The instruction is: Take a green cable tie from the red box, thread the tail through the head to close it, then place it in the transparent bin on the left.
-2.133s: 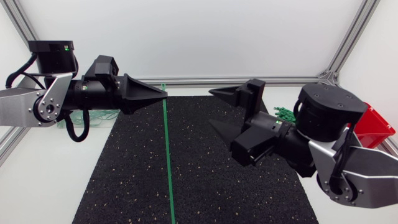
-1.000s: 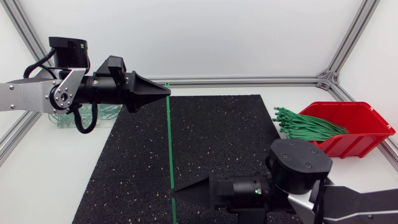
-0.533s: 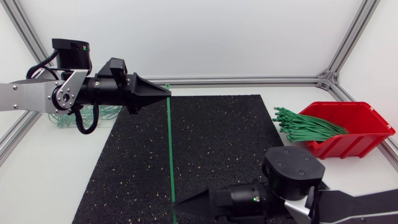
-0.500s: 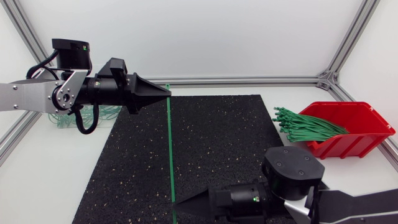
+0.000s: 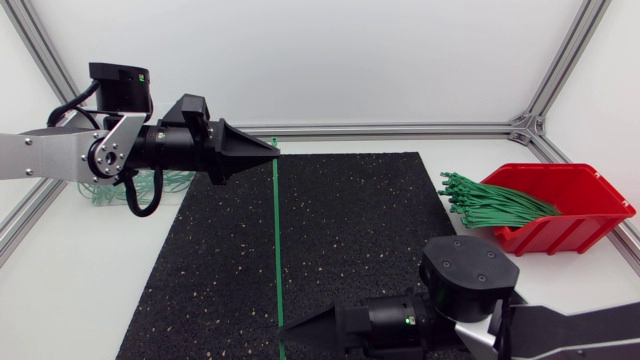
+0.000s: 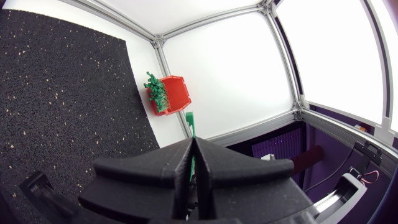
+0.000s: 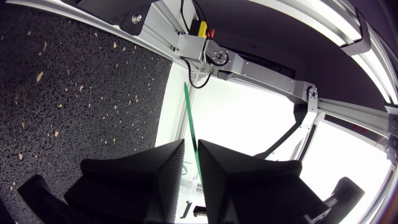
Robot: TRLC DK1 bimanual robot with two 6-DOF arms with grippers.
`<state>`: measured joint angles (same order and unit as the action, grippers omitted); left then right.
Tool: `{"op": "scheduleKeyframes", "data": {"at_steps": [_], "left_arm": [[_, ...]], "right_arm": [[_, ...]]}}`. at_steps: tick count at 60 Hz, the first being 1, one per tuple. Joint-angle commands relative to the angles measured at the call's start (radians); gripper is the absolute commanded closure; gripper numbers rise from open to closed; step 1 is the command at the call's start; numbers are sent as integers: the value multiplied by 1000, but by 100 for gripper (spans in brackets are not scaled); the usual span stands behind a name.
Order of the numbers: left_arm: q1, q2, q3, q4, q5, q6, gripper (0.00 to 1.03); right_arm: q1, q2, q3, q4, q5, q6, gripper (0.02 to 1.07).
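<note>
Left gripper [image 5: 272, 152] was clamped shut on the green cable tie [image 5: 278, 240] just below its head, which poked out past the fingertips in the left wrist view. Probably so the head stayed exposed for threading. The tie ran straight over the black mat [image 5: 380, 230] towards the right gripper [image 5: 288, 328], which sat at the tail end. The tail passed through that gripper, but I could not tell whether it was gripped. My guess is it was there to take the tail and bend it round. Tie not yet looped. Red box [image 5: 590, 205] sat at the right with spare ties [image 5: 495, 205] sticking out. The transparent bin [image 5: 105, 195] was mostly hidden behind the left arm. No readable writing or labels.
</note>
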<state>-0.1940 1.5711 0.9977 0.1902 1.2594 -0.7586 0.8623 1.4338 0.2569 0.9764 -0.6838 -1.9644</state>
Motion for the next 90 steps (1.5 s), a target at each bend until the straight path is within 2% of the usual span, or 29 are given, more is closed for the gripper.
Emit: {"op": "scheduleKeyframes", "data": {"at_steps": [1,3,7,30,32,36,38,80,90], "left_arm": [[-9,24,5,-6,8,16,99],[-10,24,5,-6,8,16,99],[-10,24,1,-6,8,19,99],[-7,13,1,-9,8,21,99],[-7,13,1,-9,8,21,99],[-7,12,1,-9,8,21,99],[-7,10,1,-9,8,21,99],[-13,-2,-2,-15,-5,21,99],[-15,-2,-2,-15,-6,22,99]], "right_arm": [[9,14,21,18,1,-11,87],[9,14,24,18,3,-13,88],[9,14,28,15,9,-14,102],[-6,-6,28,-1,50,48,101],[-5,-7,25,-1,53,48,98],[-5,-12,21,-2,59,50,82],[-2,-19,16,-4,67,52,79],[46,-62,-47,-16,92,53,80],[55,-59,-47,-16,92,52,88]]}}
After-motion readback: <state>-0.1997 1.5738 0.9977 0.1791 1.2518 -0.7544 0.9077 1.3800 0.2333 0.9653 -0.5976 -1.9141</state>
